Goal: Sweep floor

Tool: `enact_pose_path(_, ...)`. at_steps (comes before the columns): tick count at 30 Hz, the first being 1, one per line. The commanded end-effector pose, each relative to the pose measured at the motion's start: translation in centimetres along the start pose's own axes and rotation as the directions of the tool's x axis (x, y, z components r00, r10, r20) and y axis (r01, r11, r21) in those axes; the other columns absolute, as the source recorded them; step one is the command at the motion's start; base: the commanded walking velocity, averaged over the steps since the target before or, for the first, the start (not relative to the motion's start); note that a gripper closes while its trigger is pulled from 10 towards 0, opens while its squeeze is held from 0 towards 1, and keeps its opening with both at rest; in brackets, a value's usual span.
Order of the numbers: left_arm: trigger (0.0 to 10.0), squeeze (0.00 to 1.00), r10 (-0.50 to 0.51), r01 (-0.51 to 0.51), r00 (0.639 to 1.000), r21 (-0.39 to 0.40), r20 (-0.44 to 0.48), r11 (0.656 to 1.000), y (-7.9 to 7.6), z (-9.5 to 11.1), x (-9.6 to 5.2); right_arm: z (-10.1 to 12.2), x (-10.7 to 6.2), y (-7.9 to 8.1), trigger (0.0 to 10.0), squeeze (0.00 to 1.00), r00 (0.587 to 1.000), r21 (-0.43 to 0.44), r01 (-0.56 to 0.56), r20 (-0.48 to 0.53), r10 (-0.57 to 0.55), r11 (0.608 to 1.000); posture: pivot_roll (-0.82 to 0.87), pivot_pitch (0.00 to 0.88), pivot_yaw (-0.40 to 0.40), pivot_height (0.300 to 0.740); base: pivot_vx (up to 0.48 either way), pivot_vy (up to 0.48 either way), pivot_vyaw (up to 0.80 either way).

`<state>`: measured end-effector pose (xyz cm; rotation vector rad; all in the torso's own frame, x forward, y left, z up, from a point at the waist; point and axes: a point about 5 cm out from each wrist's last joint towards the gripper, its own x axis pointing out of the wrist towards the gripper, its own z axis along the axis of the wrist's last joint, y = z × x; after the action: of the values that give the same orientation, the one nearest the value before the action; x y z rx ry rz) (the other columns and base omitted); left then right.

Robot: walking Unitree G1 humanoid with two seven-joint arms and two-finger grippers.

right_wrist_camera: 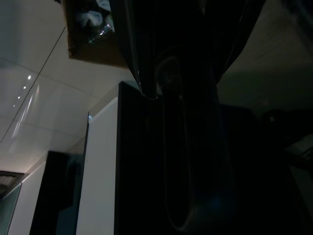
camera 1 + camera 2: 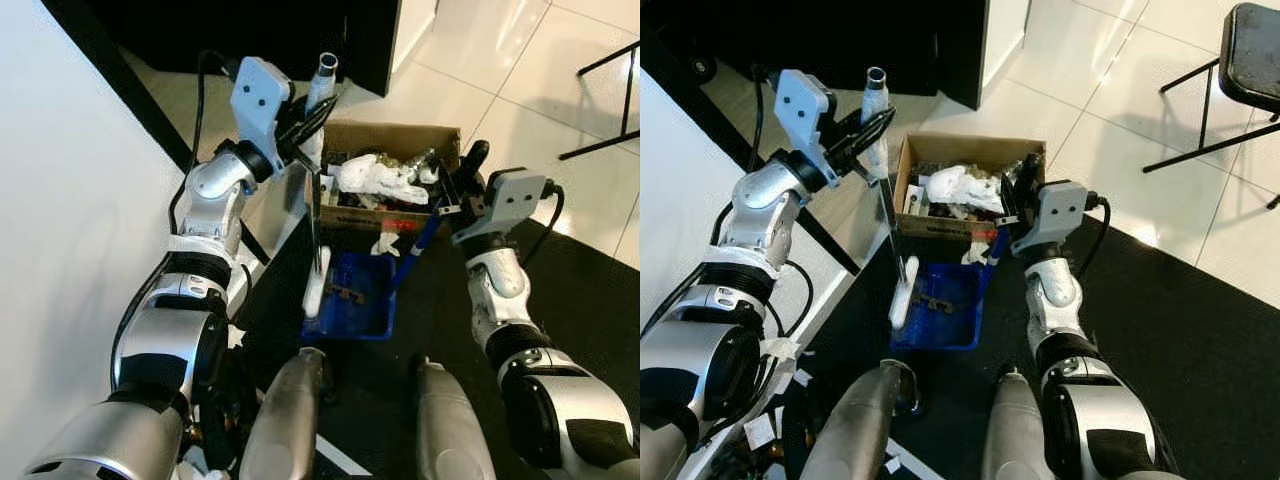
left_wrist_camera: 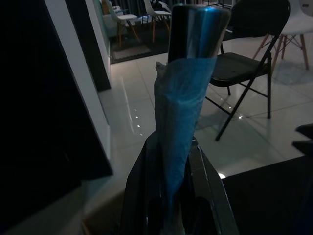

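My left gripper (image 2: 308, 118) is raised and shut on the grey handle of a broom (image 2: 324, 76); the left wrist view shows its fingers (image 3: 146, 196) clamped round the blue-wrapped handle (image 3: 182, 122). A thin shaft runs down to the white brush head (image 2: 316, 288), which rests in a blue dustpan (image 2: 368, 312) on the dark mat. Some dark debris (image 2: 349, 293) lies in the pan. My right gripper (image 2: 452, 195) is shut on the pan's blue handle (image 2: 416, 245), beside a cardboard box (image 2: 400, 133).
The cardboard box holds crumpled white paper (image 2: 375, 180) and other rubbish. A white wall (image 2: 70, 200) stands close on my left, with a black cabinet (image 2: 250, 30) behind. A folding chair (image 2: 1252, 50) is at the far right on pale tiles (image 2: 500, 60). My knees (image 2: 290, 400) show below.
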<state>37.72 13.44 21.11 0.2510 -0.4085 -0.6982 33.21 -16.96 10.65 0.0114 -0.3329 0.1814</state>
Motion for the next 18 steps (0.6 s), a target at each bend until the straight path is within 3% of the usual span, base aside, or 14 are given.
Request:
enact_pose_path(1,10.0,0.0,0.007,-0.004,0.999,0.082,-0.035,0.997,0.7,-0.3,-1.1,1.1,-0.2,-1.2,10.0,0.0,0.996,-0.009,0.03,0.08,-0.029,1.0,0.02,0.102,0.071,0.74,0.0,0.0,0.0)
enact_pose_path(6,10.0,0.0,0.097,-0.091,0.994,0.121,-0.051,0.989,1.5,-0.7,-2.4,2.3,-0.6,-3.1,10.0,0.0,0.991,-0.029,0.032,0.131,-0.027,0.999,0.0,0.084,0.066,0.74,0.0,0.0,0.0)
enact_pose_path(15,10.0,0.0,0.144,-0.134,0.987,0.13,-0.068,0.982,2.4,-0.9,-3.0,3.0,-2.0,-4.4,10.0,0.0,0.982,-0.029,0.071,0.179,-0.064,0.997,0.0,0.071,0.066,0.74,0.0,0.0,0.0)
enact_pose_path(17,10.0,0.0,0.188,-0.183,0.976,0.055,-0.108,0.982,2.5,-1.9,-3.7,3.8,-2.0,-4.7,10.0,0.0,0.973,-0.008,0.087,0.214,-0.084,0.996,0.0,0.07,0.068,0.74,0.0,0.0,0.0)
enact_pose_path(18,10.0,0.0,0.227,-0.232,0.967,-0.028,-0.12,0.972,2.4,-2.6,-4.1,4.5,-1.9,-5.0,10.0,0.0,0.967,0.002,0.093,0.238,-0.09,0.996,-0.01,0.071,0.071,0.74,0.0,0.0,0.0)
